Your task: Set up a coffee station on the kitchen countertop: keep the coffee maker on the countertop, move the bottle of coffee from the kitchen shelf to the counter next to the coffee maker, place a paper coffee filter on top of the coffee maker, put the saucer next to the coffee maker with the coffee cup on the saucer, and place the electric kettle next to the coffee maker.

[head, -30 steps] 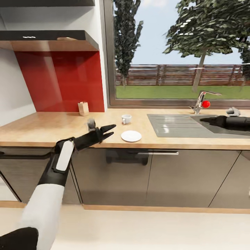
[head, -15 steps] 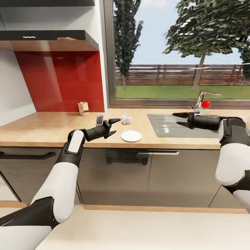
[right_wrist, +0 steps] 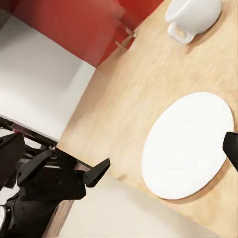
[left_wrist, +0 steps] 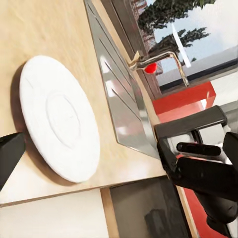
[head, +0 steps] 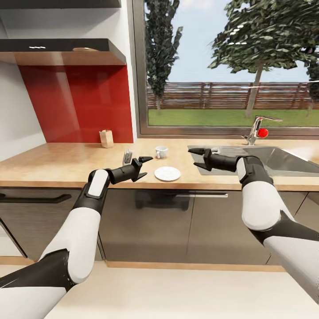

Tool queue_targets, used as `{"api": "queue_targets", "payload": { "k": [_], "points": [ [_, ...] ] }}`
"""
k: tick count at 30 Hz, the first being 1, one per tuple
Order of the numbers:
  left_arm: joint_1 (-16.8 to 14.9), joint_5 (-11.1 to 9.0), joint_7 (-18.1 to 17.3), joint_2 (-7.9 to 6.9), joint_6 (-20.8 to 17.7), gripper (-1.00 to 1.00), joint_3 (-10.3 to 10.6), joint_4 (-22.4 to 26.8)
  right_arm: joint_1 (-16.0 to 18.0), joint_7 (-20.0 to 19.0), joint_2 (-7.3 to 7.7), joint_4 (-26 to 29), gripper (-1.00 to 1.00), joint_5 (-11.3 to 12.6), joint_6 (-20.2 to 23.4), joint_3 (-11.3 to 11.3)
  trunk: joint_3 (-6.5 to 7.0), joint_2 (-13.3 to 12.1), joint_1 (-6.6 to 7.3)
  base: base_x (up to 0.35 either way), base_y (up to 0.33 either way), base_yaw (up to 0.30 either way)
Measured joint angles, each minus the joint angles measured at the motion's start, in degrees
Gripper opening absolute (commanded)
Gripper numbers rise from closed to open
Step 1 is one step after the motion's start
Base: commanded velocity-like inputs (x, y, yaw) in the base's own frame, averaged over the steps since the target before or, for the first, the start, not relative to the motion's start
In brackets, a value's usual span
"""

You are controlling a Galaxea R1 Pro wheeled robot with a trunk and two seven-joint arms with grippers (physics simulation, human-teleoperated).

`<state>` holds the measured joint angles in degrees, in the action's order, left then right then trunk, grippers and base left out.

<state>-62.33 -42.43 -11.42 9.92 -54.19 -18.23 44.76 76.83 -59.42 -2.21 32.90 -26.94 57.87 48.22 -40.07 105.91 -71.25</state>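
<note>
Saucer point(head: 167, 173) between 2 open tools.

The wooden countertop point(head: 62, 161) carries a white saucer point(head: 167, 173), a coffee cup point(head: 161, 152), a small paper carton point(head: 106, 138) and an inset steel sink point(head: 283, 160).

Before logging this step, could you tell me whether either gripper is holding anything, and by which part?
Nothing is held: the left gripper and right gripper both hang open on either side of the saucer.

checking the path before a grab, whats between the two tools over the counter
The saucer lies between the left tool and the right tool in the head view, with bare counter around it. The cup sits behind, apart.
</note>
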Motion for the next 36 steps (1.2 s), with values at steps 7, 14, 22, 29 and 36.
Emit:
{"api": "queue_targets", "payload": {
  "k": [7, 14, 22, 29, 36],
  "points": [
    [0.0, 0.01, 0.07, 0.0, 0.14, 1.0, -0.25, -0.07, 0.01, 4.4, -0.96, -2.75, 1.0, -0.04, -0.09, 1.3, 0.0, 0.0, 0.0, 0.0, 0.0, 0.0],
    [0.0, 0.0, 0.08, 0.0, 0.15, 1.0, -0.31, -0.11, 0.03, 6.65, -1.05, -3.32, 1.0, 0.03, -0.21, 1.72, 0.0, 0.0, 0.01, 0.028, 0.0, 0.0],
    [0.0, 0.0, 0.08, 0.0, 0.07, 1.0, -0.38, -0.22, 0.05, 9.59, -1.21, -3.5, 1.0, 0.02, -0.24, 2.08, 0.0, 0.0, 0.0, 0.014, 0.0, 0.0],
    [0.0, -0.02, 0.07, 0.0, 0.07, 1.0, -0.32, -1.59, 0.06, 12.58, -1.89, -3.56, 1.0, 0.04, -0.29, 2.43, 0.0, 0.0, 0.01, 0.028, -0.005, 0.0],
    [0.0, -0.02, 0.07, 0.0, 0.07, 1.0, -0.22, -1.71, 0.0, 13.01, -1.98, -4.73, 1.0, 0.09, -0.31, 2.5, 0.0, 0.0, 0.01, 0.128, -0.045, 0.0]
  ]
}}
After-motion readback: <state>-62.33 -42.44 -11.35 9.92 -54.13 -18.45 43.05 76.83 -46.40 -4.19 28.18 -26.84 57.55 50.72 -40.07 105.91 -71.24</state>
